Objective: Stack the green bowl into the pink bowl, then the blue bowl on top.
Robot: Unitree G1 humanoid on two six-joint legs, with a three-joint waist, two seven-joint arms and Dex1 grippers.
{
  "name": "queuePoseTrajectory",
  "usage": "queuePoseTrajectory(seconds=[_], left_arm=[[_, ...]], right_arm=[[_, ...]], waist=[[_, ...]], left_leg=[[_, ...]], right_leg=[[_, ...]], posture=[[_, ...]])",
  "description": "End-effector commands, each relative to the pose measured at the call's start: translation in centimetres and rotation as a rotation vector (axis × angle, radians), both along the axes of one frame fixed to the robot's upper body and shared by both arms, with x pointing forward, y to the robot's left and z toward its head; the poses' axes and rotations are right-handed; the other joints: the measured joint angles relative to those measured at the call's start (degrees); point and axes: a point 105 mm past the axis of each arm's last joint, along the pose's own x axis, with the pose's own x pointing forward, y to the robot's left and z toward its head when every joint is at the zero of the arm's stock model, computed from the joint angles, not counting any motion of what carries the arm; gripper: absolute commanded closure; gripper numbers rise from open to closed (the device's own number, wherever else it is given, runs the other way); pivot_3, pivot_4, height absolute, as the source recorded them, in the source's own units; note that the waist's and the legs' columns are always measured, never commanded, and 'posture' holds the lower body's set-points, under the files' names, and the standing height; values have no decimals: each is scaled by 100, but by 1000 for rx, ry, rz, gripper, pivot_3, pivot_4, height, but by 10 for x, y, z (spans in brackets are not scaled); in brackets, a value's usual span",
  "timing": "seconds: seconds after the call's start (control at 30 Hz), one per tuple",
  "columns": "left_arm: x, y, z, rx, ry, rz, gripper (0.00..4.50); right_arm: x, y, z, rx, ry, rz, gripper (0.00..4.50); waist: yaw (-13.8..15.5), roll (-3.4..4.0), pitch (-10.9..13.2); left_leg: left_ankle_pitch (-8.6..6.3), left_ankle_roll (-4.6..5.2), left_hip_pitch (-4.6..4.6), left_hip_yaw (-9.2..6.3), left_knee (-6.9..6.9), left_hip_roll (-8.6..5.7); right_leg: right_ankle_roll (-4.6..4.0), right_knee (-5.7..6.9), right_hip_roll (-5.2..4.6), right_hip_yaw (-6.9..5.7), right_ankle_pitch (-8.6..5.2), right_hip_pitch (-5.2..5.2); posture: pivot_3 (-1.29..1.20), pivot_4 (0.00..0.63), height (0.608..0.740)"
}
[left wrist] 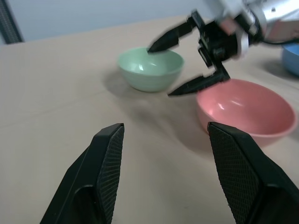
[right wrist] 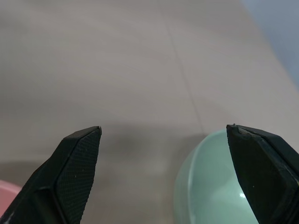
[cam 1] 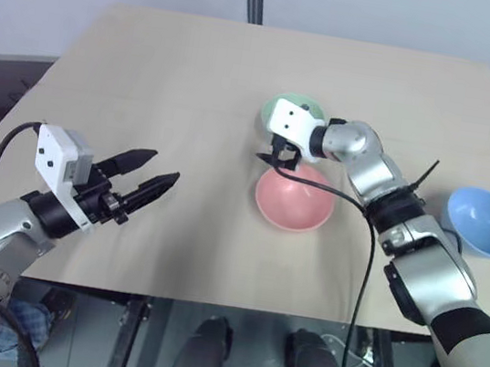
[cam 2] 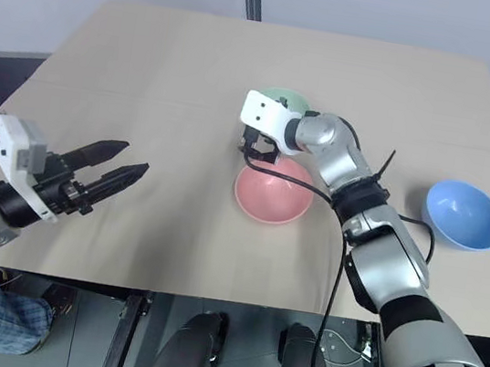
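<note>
A tan counter (cam 1: 197, 75) carries three small bowls, each standing separately; the green bowl (left wrist: 150, 68) sits toward the far middle, the pink bowl (cam 1: 294, 200) just in front of it and close beside it, not touching; the blue bowl (cam 1: 484, 220) stands well apart at the right edge. The right tool (left wrist: 187, 63) hangs over the gap between green and pink bowls, its two black fingers spread wide, holding nothing. The left tool (cam 1: 139, 179) hovers over the bare left part of the counter, fingers likewise apart and empty.
</note>
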Motion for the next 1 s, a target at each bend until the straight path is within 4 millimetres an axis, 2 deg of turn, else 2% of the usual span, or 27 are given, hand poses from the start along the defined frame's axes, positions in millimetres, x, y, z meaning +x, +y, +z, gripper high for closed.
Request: queuePoseTrajectory(seconds=[0.03,0.23,0.33,0.6,0.63,0.77,0.87,0.97,1.0], left_arm=[[-8,-2,11,11,-50,18,1498],[-10,-3,8,18,-46,29,1498],[-9,-3,8,24,-46,31,1421],[-5,-7,9,26,-50,12,1421],[-5,-7,9,26,-49,10,1421],[-5,-8,8,26,-47,4,1421],[-4,-10,9,28,-55,-9,1421],[-4,-13,9,25,-56,-33,1421],[-4,-15,8,26,-50,-48,1421]], right_arm=[[6,6,10,8,6,-32,0],[12,4,4,-22,54,-92,0],[11,8,4,-10,85,-95,756],[9,10,6,5,106,-93,4329],[9,9,6,5,108,-94,4473],[8,9,7,11,96,-81,4473],[2,16,23,67,28,-15,4473],[-5,14,36,71,0,17,4473],[-13,12,44,70,-18,55,4473]], waist=[[-13,1,1],[-47,2,1],[-68,2,1],[-140,3,2],[-146,3,2],[-152,3,2],[-152,4,3],[-148,5,3],[-135,4,3]], left_leg=[[0,0,1,-1,-3,1],[1,-2,0,4,-13,2],[1,-2,0,5,-14,1],[1,-2,-1,4,-15,1],[1,-2,0,4,-15,1],[1,-2,-1,6,-17,2],[1,-2,-5,6,-18,2],[1,-2,-7,7,-19,2],[1,-2,-8,7,-19,2]], right_leg=[[0,-1,1,-1,0,-1],[-1,2,3,4,0,-11],[-1,1,2,4,0,-11],[-1,2,3,4,0,-12],[-1,1,3,4,0,-12],[-1,2,3,6,0,-16],[-1,3,3,7,0,-20],[-1,2,3,7,0,-21],[-1,2,3,7,0,-21]], posture=[[0,150,740],[0,150,740],[0,150,740],[0,150,740],[0,150,740],[0,150,740],[0,150,740],[0,150,740],[0,150,740]])
